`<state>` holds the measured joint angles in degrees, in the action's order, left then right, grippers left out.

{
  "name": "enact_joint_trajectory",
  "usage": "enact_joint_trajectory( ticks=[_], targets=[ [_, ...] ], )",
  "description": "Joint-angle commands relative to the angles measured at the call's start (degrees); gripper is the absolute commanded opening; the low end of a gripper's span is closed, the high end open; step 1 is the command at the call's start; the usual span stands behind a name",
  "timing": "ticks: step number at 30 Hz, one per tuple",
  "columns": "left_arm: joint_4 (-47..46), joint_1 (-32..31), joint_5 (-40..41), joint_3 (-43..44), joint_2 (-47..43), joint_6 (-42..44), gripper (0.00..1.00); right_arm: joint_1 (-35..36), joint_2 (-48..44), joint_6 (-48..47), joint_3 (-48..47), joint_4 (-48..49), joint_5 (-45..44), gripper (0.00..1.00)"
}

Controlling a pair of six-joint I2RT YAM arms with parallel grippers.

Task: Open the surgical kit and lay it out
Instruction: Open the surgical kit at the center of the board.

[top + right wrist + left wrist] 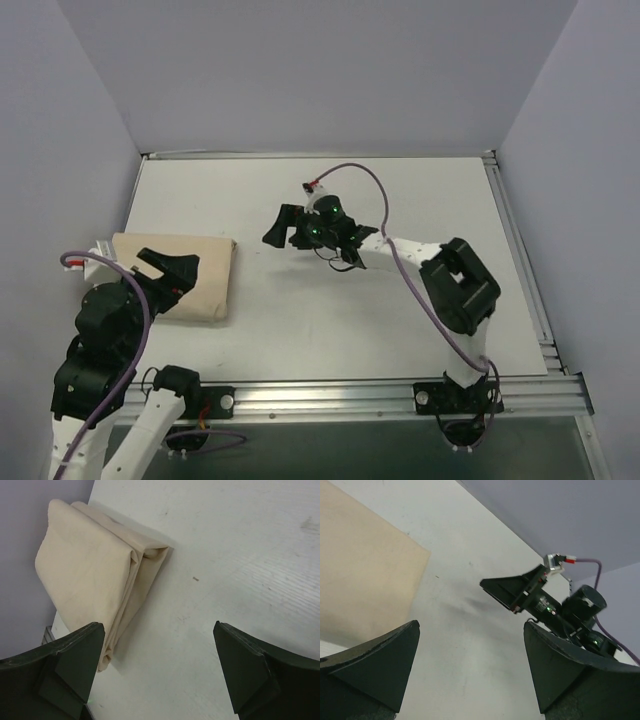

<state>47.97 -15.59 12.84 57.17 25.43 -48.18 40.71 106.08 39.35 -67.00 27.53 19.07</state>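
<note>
The surgical kit (200,272) lies as a folded beige cloth wrap at the table's left side, and what it holds is hidden. My left gripper (168,262) hovers over the wrap's near half, open and empty. In the left wrist view the left gripper (471,627) frames bare table, with the wrap (360,570) to its left. My right gripper (282,232) hangs open mid-table, pointing left at the wrap and apart from it. The right wrist view shows the right gripper (157,626) over bare table, and the wrap's folded edges (90,565) lie ahead on the left.
The white table (400,200) is boxed in by pale walls at the back and on both sides. Aluminium rails (350,395) run along the near and right edges. A purple cable (375,190) loops above the right arm. The right gripper (515,587) shows in the left wrist view.
</note>
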Motion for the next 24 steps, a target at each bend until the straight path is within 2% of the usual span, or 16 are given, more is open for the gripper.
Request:
enact_joint_trajectory(
  ticks=[1,2,5,10,11,16,19,22,24],
  targets=[
    [1.07,0.30,-4.23,-0.74,0.93,3.62,0.94,2.17,7.10,-0.50,-9.26,6.07,2.55,0.96],
    [1.77,0.30,-4.31,-0.74,1.28,3.01,0.94,3.40,11.73,-0.68,-14.16,5.70,2.38,0.96],
    [3.63,0.30,-3.09,-0.65,1.29,2.39,0.94,4.99,19.57,0.72,-20.77,7.62,4.48,0.92],
    [2.84,0.30,-0.89,-2.23,-3.10,1.07,0.94,6.66,28.02,2.48,-28.08,11.41,5.54,0.86],
    [3.18,0.30,-0.45,-2.41,-3.28,0.99,0.94,6.84,30.82,3.09,-29.84,11.23,6.24,0.82],
    [5.56,0.30,1.13,-2.94,-2.32,0.72,0.94,7.98,35.33,4.06,-37.39,10.54,7.03,0.77],
    [5.74,0.30,1.66,-3.64,-1.53,-0.07,0.94,8.07,37.96,6.17,-40.65,11.05,8.35,0.70],
    [5.65,0.30,1.05,-4.17,-0.38,-0.94,0.94,7.81,39.46,7.23,-41.55,11.40,8.97,0.49],
    [5.21,0.30,-0.35,-4.69,0.58,-1.03,0.94,7.37,38.76,8.28,-39.79,14.38,9.06,0.31]
  ],
)
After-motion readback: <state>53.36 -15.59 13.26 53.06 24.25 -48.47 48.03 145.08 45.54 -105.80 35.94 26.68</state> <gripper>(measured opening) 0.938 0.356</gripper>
